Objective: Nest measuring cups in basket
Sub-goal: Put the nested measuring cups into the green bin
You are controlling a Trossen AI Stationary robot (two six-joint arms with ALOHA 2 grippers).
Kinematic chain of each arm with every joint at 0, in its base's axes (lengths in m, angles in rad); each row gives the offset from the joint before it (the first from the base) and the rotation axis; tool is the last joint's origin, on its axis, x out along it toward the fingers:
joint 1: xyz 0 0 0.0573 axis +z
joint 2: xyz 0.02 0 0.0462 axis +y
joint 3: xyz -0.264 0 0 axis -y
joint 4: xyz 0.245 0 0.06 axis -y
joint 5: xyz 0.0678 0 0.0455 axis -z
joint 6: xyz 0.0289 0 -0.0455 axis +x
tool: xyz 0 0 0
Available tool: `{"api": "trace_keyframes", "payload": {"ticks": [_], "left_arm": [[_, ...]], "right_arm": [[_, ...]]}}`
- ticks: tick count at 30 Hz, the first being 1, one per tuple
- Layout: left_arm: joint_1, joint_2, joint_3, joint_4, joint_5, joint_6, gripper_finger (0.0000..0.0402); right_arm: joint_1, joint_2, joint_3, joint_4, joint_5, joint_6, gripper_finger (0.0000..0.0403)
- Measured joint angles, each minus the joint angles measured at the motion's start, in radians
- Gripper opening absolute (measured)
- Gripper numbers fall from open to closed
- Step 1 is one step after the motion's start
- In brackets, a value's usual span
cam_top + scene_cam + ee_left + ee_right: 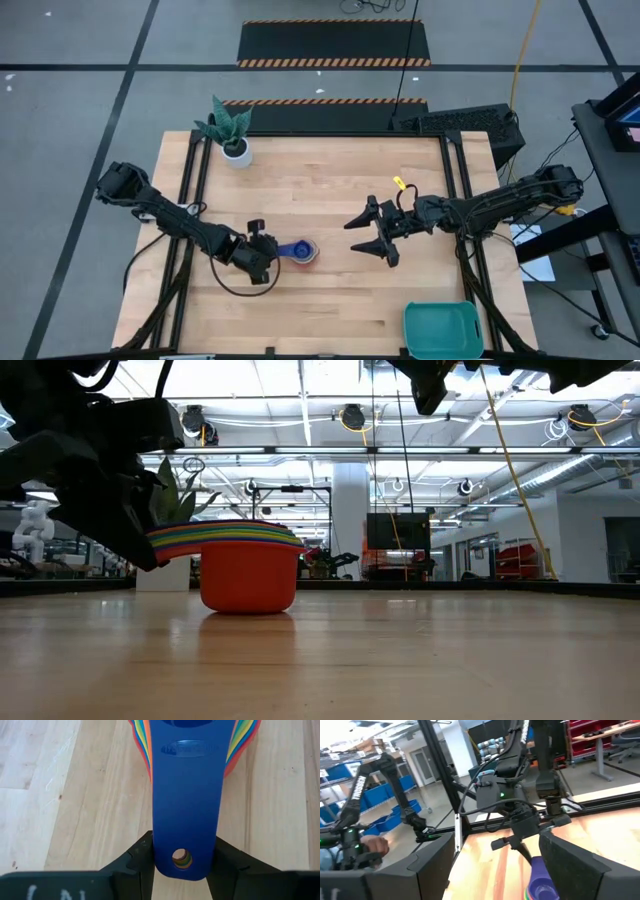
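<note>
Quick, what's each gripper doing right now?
Left gripper: closed on the stacked measuring cups' handles.
Right gripper: open, holding nothing, above the table.

The tabletop (340, 300) between the nested measuring cups (303, 252) and the basket (442, 329) is bare wood. The right gripper (372, 232) hangs above the table centre, jaws spread, partly over that route. The plant pot (236, 152) stands well apart at the far corner
</note>
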Motion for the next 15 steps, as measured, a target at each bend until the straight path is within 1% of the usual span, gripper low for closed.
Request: {"api": "trace_keyframes", "payload": {"ticks": [4, 15], "left_arm": [[0.000, 0.000, 0.000, 0.002, 0.000, 0.018, 0.0132], [0.000, 0.000, 0.000, 0.018, 0.000, 0.019, 0.0132]], "right_arm": [[0.000, 0.000, 0.000, -0.010, 0.044, -0.003, 0.0281], [0.000, 0.000, 0.000, -0.017, 0.049, -0.018, 0.0281]]}}
